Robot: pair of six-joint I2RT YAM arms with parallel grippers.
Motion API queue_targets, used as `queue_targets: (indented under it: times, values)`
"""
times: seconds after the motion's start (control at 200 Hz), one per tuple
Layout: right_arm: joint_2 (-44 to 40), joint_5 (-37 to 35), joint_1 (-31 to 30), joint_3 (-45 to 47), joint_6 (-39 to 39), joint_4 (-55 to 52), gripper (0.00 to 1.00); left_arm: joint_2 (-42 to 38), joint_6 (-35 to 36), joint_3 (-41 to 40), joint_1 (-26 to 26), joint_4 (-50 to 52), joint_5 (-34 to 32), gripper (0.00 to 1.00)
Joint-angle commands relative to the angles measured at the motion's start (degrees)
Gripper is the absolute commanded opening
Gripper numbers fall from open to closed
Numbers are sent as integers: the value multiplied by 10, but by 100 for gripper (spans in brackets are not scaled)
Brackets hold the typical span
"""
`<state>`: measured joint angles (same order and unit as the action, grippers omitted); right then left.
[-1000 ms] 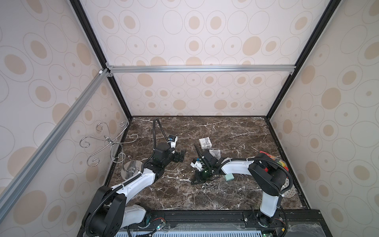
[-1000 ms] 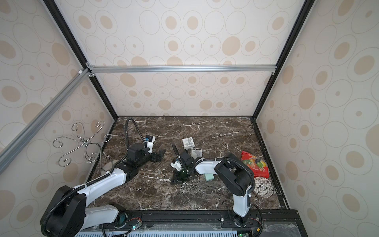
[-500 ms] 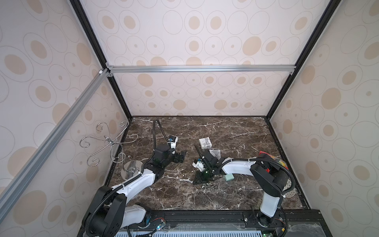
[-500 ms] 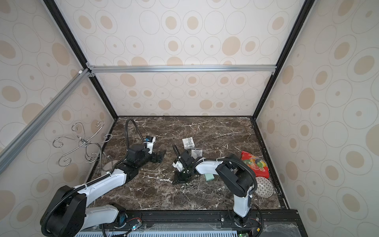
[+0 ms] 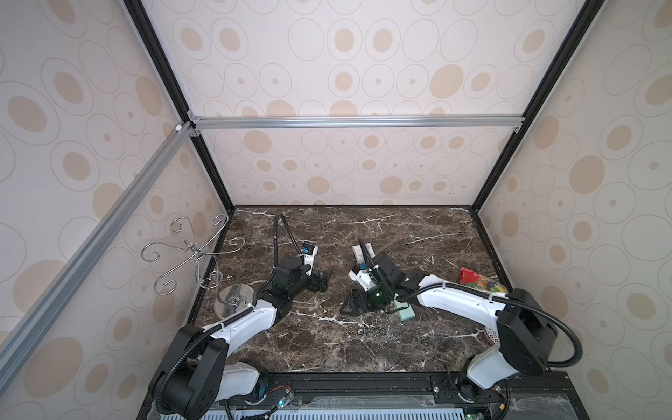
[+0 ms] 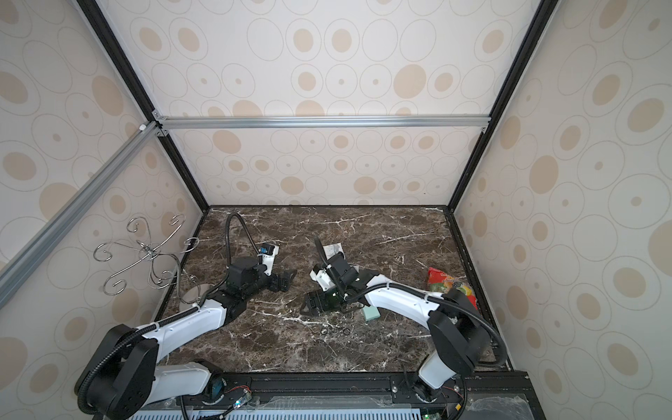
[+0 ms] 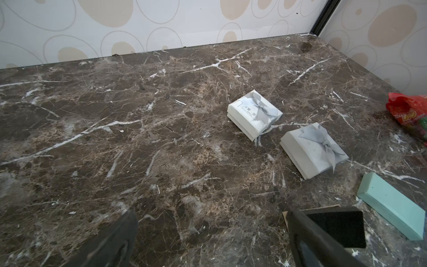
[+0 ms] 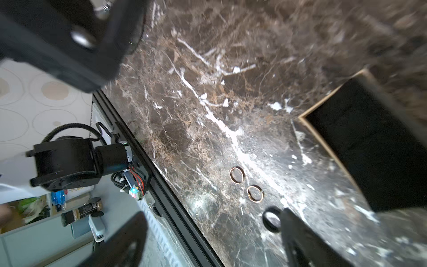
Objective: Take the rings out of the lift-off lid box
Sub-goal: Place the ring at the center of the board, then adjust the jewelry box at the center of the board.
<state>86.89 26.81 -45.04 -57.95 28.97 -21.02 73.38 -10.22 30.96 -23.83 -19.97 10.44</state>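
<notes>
Rings (image 8: pixel 254 193): three lie loose on the marble table (image 5: pixel 327 356), out of the box, in a short row near the front edge, about centre; both top views show them (image 5: pixel 371 331) (image 6: pixel 334 331). Right wrist view: two gold-coloured hoops lie side by side, not touching. A third, darker ring (image 8: pixel 271 218) is partly hidden behind one finger (image 8: pixel 300 242).

Box (image 8: pixel 369 150) is open with a black lining, nothing visible inside, and sits just beside the rings. A mint-green slab (image 7: pixel 392 208) lies right next to the box (image 7: pixel 335 227).

Right gripper (image 5: pixel 349 306) is low over the table, just far of the rings, fingers spread wide and empty. Left gripper (image 5: pixel 325 282) is to the left, well apart from the rings, fingers also spread, holding nothing.

Two white gift boxes with grey bows (image 7: pixel 254 114) (image 7: pixel 314 153) sit farther back, lids on. Red snack bag (image 5: pixel 476 282) is at the right edge, curly wire stand (image 5: pixel 196 254) far left.
</notes>
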Motion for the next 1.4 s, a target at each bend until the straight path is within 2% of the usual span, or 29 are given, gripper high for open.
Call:
queue_targets:
  times: [0.0,0.15,0.305,0.47,0.765,1.396]
  values:
    - [-47,-62,36,0,-28,-90,100,11,0,1,-1,-24,18,100]
    - [-84,-162,75,13,-49,-140,100,36,4,7,-15,-30,21,100]
    - [-52,-233,89,-4,-57,-160,100,73,6,23,-44,-34,15,100]
    - [-2,-252,89,-19,-59,-154,100,113,-2,36,-67,-47,18,100]
    - [33,-261,89,-31,-62,-124,100,170,-5,64,-86,-58,33,100]
    - [84,-257,82,-58,-66,-110,100,209,-13,74,-95,-77,52,100]
